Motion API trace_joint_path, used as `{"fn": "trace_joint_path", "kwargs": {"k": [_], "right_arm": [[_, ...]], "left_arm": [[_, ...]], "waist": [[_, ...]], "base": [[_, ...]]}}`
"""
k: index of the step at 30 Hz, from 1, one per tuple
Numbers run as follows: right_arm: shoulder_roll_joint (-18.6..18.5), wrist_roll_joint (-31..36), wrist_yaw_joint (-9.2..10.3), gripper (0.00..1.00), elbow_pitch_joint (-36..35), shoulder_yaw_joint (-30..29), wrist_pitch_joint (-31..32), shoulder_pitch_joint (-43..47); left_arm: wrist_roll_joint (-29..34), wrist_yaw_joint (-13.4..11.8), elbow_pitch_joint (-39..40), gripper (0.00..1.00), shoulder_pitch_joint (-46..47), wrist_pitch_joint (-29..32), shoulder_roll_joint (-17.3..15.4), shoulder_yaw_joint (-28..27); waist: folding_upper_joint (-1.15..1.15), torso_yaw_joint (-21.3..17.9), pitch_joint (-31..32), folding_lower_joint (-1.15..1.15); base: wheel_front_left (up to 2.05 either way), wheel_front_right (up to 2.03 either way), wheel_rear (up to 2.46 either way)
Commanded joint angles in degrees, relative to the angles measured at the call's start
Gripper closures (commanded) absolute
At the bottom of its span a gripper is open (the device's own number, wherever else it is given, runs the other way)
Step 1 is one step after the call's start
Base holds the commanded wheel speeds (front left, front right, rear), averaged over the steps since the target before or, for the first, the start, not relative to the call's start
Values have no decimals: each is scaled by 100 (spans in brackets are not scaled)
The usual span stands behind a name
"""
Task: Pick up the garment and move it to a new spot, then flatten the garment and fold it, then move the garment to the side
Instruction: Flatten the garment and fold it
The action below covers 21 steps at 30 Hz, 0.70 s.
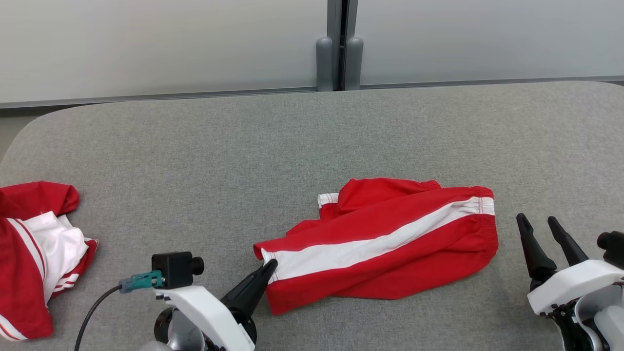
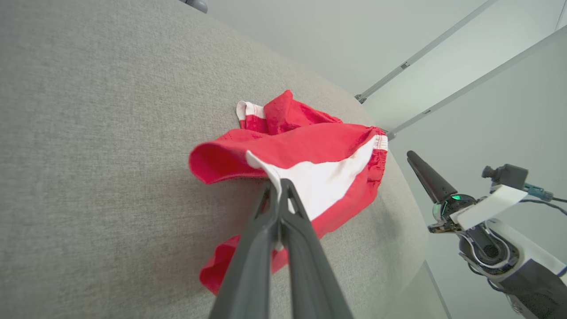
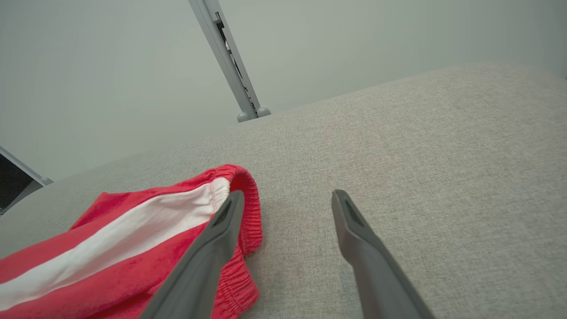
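Left pincer (image 1: 269, 267) grips a corner of the red shorts (image 1: 385, 229) on our desk (image 1: 292, 136); right pincer (image 1: 536, 220) gapes beside them; we see the jersey (image 1: 29, 243) far left

Before me a grey fabric-covered worktop (image 1: 234, 146) carries a pair of red shorts (image 1: 390, 278). They lie lengthwise, and a white side stripe (image 1: 360, 248) runs to the gathered waistband (image 1: 490, 239) on my right. Behind the worktop stand pale wall panels (image 1: 146, 44), with two rounded grey posts (image 1: 324, 63) where they meet.
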State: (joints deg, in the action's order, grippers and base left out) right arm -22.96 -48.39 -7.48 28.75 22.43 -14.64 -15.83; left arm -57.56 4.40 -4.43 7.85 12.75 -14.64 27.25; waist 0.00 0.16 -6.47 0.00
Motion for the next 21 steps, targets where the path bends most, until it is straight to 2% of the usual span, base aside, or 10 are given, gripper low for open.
{"fn": "trace_joint_path", "kwargs": {"k": [1, 2, 5, 6, 7, 16, 19, 21], "right_arm": [[-50, -14, -3, 0, 19, -43, 29, 80], [-54, -20, -3, 0, 36, -62, 39, 112], [-53, 2, -3, 0, 45, -72, 36, 117], [-42, 18, -3, 0, 49, -69, 33, 120], [-24, 35, -3, 0, 51, -62, 39, 120], [-4, 239, -3, 0, -207, -124, -40, 136], [43, 480, -3, 0, -426, -260, -64, 154], [69, 688, -3, 0, -655, -413, -64, 153]], "left_arm": [[-59, -48, 45, 100, -152, -54, -25, -37], [21, -105, -18, 100, -251, -143, -64, -62], [-67, -50, -162, 100, -307, -207, 42, -45], [-58, -35, -228, 40, -289, -239, 34, -47], [-40, -15, -292, 0, -269, -269, 43, -31], [762, 144, -369, 0, -60, -1272, -223, -74], [1078, 16, -289, 0, -105, -1738, -350, -226], [1337, -164, -214, 0, -152, -2062, -455, -349]], "waist": [[0, 8, -9, 0], [0, 11, -7, 0], [0, 14, -19, 0], [0, 12, -19, 0], [0, 9, -16, 0], [0, -32, 101, 0], [0, -41, 189, 0], [0, -53, 251, 0]], "base": [[0, 0, 0], [0, 0, 0], [0, 0, 0], [0, 0, 0], [0, 0, 0], [0, 0, 0], [0, 0, 0], [0, 0, 0]]}}
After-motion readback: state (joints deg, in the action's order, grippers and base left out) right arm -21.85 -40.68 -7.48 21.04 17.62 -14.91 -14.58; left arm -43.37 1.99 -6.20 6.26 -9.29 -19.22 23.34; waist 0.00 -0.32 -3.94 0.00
